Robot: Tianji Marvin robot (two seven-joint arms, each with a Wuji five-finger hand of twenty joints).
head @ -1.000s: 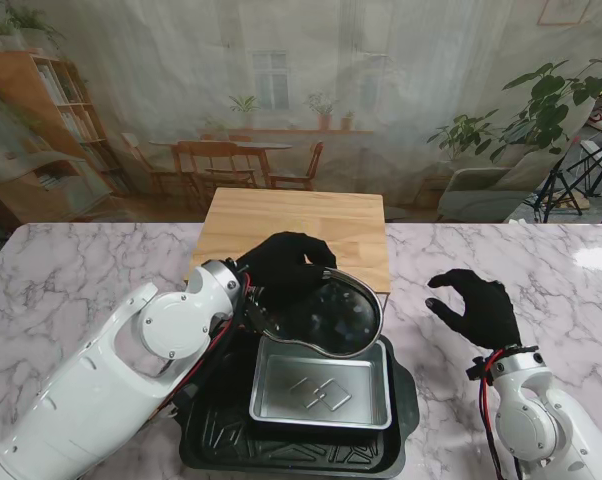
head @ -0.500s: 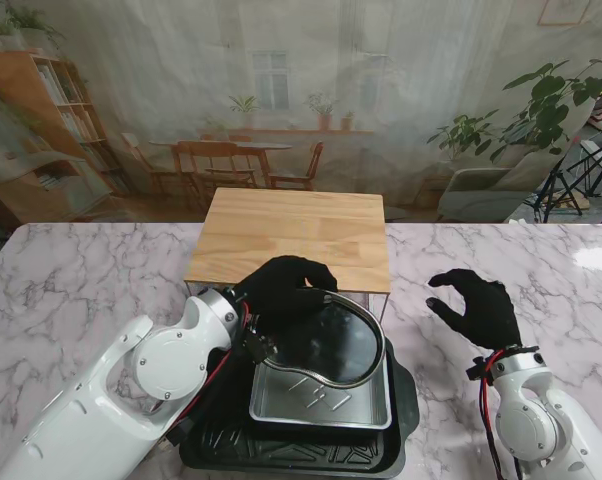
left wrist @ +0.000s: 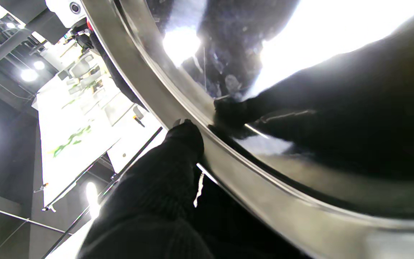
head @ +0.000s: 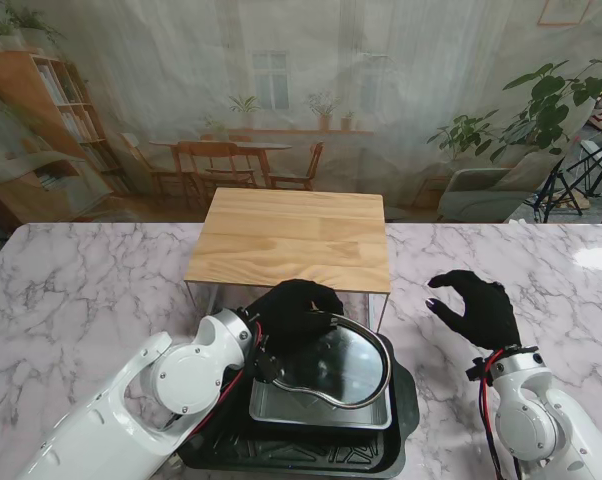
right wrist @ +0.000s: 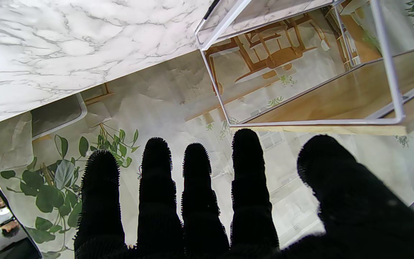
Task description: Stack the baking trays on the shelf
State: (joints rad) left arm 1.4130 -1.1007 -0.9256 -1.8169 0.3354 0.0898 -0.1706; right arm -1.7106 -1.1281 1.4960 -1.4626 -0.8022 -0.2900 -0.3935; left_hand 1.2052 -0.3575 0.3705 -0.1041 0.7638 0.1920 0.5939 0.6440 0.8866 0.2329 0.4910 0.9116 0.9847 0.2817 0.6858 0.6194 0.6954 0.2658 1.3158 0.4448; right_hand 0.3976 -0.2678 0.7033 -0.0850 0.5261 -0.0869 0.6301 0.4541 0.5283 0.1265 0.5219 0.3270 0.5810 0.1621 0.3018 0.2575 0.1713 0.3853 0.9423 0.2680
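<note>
Left hand: the left hand (head: 293,309) is closed on the far rim of the round metal pan (head: 343,362), one gloved finger (left wrist: 178,144) hooked over the outside of the rim in the wrist view and another pressed on the shiny inside.
Round metal pan: held tilted, far edge up, near edge low over the rectangular silver tray (head: 321,405); whether the low edge touches that tray I cannot tell.
Tray stack: the silver tray sits nested in the black roasting tray (head: 291,450), which rests on the marble table (head: 91,280) at its near edge, just in front of the shelf.
Shelf: the wooden-topped wire shelf (head: 293,238) stands at the middle of the table toward its far edge; its top carries no tray, and nothing can be seen on the table under it in the right wrist view (right wrist: 300,108).
Right hand: the right hand (head: 473,307) hovers over the table to the right of the stack, fingers (right wrist: 155,187) spread and loosely curled, holding nothing.
Progress: by my reading, none of the three trays is on the shelf yet. The round pan is the one in hand, being lowered onto the silver tray, lower than the shelf top.
Left to do: lower the pan into the silver tray and let go, then get the stacked trays onto the shelf.
</note>
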